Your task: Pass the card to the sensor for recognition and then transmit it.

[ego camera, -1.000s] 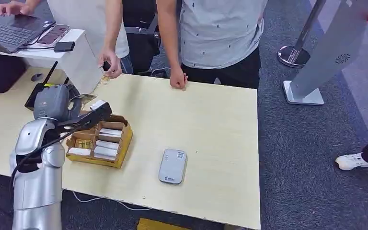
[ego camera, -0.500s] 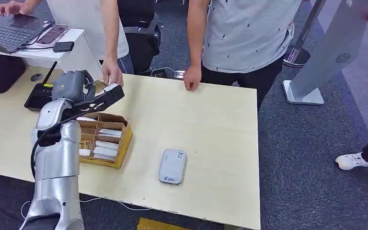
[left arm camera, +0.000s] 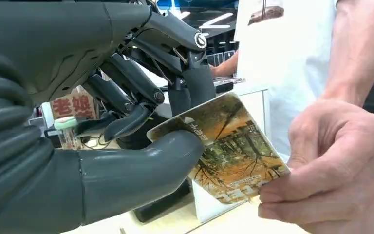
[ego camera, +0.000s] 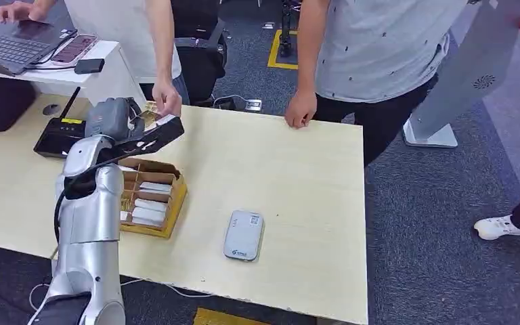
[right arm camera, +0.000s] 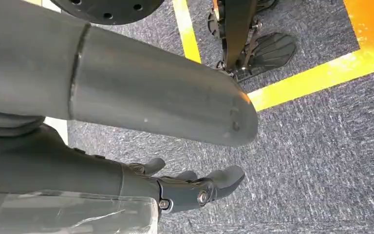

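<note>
My left hand [ego camera: 118,122] is raised over the table's far left edge and pinches a card [ego camera: 150,116] printed with an autumn forest scene. In the left wrist view the thumb and a finger of that hand [left arm camera: 141,126] clamp one end of the card [left arm camera: 229,146], while a person's hand [left arm camera: 341,165] pinches the opposite corner. The person's hand [ego camera: 169,101] reaches down from across the table. The grey-white sensor [ego camera: 244,235] lies flat near the table's front middle. My right hand [right arm camera: 151,97] hangs over carpet, fingers apart, holding nothing.
A cardboard box [ego camera: 176,196] with several cards sits under my left arm. A black router [ego camera: 61,132], a laptop [ego camera: 13,40] and a phone [ego camera: 74,49] are at the back left. A second person [ego camera: 379,54] stands at the table's far edge. A grey kiosk stand [ego camera: 460,74] is right.
My left arm rose from above the box toward the far edge, bringing the card to the person's hand, which now pinches it. The person in the grey shirt stepped to the right.
</note>
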`<state>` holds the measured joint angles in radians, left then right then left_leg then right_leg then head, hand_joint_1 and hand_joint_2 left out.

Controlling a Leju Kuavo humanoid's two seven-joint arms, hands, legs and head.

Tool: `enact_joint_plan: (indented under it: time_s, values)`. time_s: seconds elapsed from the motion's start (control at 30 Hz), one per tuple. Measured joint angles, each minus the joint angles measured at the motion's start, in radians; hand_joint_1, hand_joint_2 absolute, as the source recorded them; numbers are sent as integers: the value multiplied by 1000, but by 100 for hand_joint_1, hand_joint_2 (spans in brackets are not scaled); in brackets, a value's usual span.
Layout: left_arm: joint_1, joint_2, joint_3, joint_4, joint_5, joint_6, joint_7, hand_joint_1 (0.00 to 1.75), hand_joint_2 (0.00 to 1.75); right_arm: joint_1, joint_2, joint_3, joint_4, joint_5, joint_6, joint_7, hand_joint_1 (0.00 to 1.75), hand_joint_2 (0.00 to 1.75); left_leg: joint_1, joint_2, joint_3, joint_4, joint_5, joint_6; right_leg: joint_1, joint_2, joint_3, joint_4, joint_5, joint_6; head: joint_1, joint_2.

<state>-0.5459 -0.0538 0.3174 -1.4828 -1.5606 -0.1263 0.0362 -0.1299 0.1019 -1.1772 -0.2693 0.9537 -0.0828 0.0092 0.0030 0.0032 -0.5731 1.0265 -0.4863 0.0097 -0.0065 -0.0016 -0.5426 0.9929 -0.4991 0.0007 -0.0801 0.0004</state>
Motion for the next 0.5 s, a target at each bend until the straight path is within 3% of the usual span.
enact_joint_plan:
  time_s: [0.5]
  values:
    - [-31,-19,-9,53,-10,4,2,175,175,-2,0,0,2,18,6,0,0,0,0,0,0,0,0,0,0,0,0,0,0,0,0,0]
